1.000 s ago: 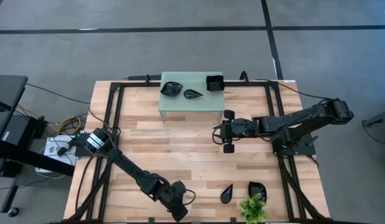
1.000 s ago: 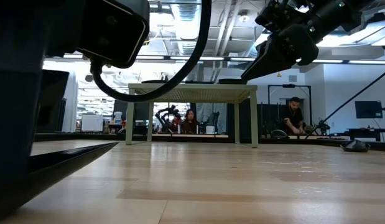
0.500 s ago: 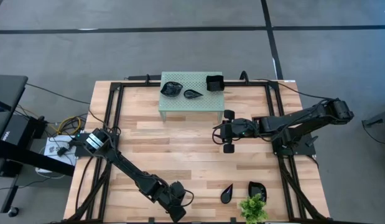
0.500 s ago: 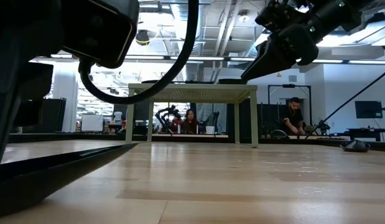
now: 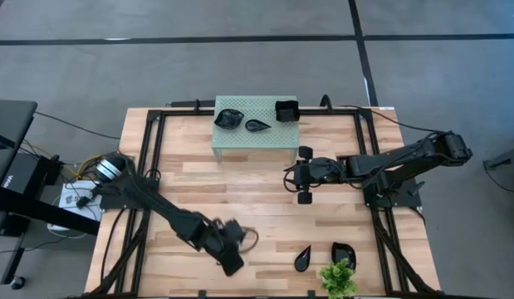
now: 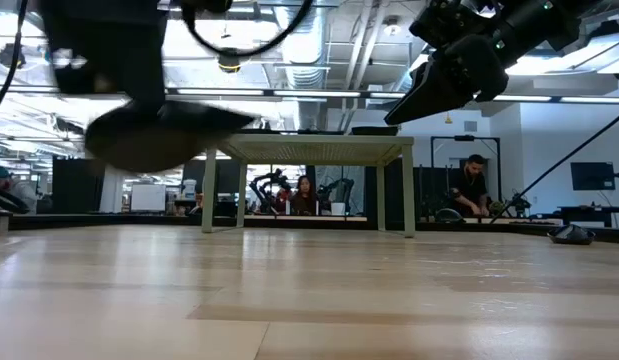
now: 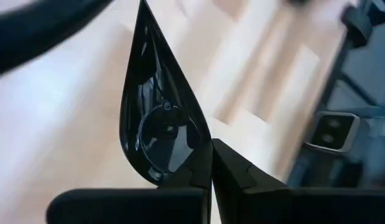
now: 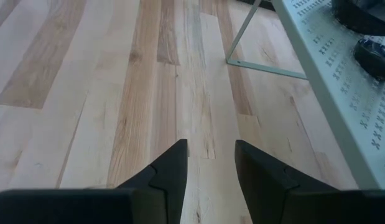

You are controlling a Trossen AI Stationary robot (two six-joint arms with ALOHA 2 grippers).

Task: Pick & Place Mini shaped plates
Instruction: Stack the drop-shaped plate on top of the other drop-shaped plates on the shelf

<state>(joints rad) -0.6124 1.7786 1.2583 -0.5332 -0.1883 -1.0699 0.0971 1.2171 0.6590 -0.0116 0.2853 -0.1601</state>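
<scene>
Gripping a glossy black teardrop-shaped mini plate [image 7: 158, 134] by its rounded end, the left claw [image 5: 230, 259] hangs over the near-left part of the pale wooden bench [image 5: 240, 191], its fingers clamped on the rim. In the low view that plate [image 6: 159, 135] shows as a dark blurred shape lifted clear of the bench top.

The right claw [image 5: 295, 175] hovers over the middle-right of the bench, just in front of the pale green perforated stand [image 5: 255, 133], with its 2 fingers [image 8: 170, 171] apart and nothing between them.

On the stand sit 3 more glossy black mini plates: a rounded one [image 5: 228, 117] at its left, a small teardrop one [image 5: 257, 126] in the middle, and a wavy-edged square one [image 5: 286, 110] at its right corner.

Near the front right edge of the bench lie 2 further black plates, a teardrop one [image 5: 303, 259] and a rounded one [image 5: 343, 253], close beside each other. A small green plant [image 5: 338, 278] stands just in front of the rounded one.

In the low view, 3 people [image 6: 307, 195] are in the room beyond the bench.
</scene>
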